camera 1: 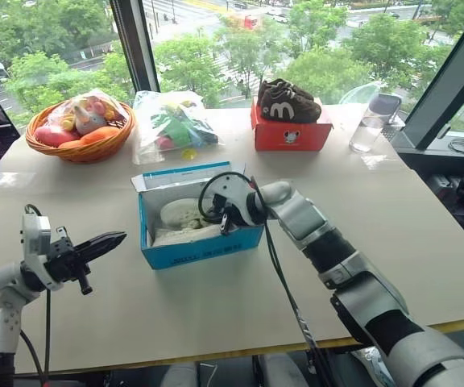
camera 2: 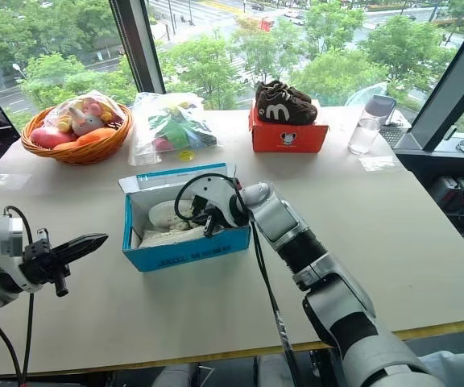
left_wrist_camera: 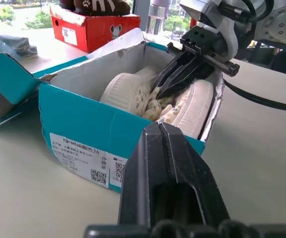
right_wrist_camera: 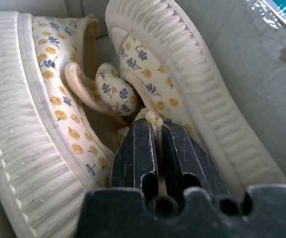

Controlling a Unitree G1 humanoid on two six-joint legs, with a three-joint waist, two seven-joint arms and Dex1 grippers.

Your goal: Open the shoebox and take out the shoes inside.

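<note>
1. Shoebox (camera 1: 204,248) sits near the middle of the tabletop (camera 1: 425,218), lid folded back toward the window, so I count the opening step as done

2. Both shoes (right_wrist_camera: 43,99) lie inside on their sides, soles outward, flowered linings facing each other; their long axes run along the box, roughly left to right from where I look down

3. My right pincer (camera 1: 225,219) is down in the box, coming in from the right end and pointing along that long axis. In the right wrist view its fingers (right_wrist_camera: 133,153) are pressed together on a fold of cloth at the collar of one shoe, the one nearer the box wall; I read that as a pinch on the fabric, thin rather than a full grip

4. My left pincer (camera 1: 111,239) hangs shut and empty above the tabletop, well apart from the box on its left side, pointing level toward it

5. The right arm is plainly the nearer one. The coming move, as I judge it, is a lift upward and out over the near blue wall; the shoe's length must clear the short end wall, so I would raise it before drawing back

6. Risk: the pinched cloth could slip, or the second shoe drag along
</note>
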